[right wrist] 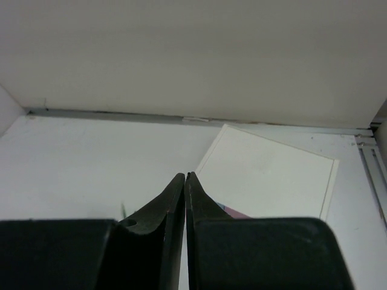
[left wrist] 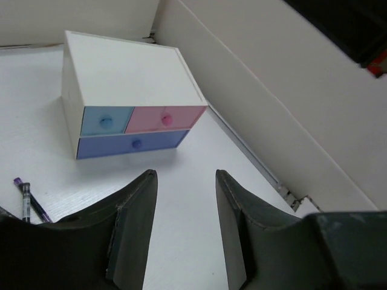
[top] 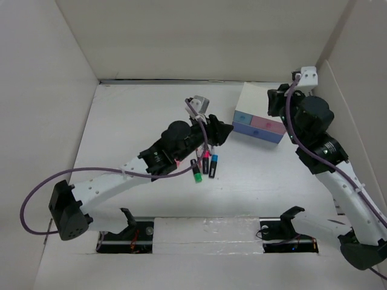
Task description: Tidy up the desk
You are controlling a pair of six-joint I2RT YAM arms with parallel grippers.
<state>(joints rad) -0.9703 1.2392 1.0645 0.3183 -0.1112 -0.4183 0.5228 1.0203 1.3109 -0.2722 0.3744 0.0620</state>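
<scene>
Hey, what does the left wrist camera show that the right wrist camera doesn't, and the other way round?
Only the left wrist view: the full front of the drawer box, with a light blue drawer, a pink drawer and a wide blue drawer beneath, a dark pen, and the left tool, open and empty.
Only the right wrist view: the right tool, shut on nothing.
Both: the drawer box (the right view sees mostly its top), the desk and the white panels.
</scene>
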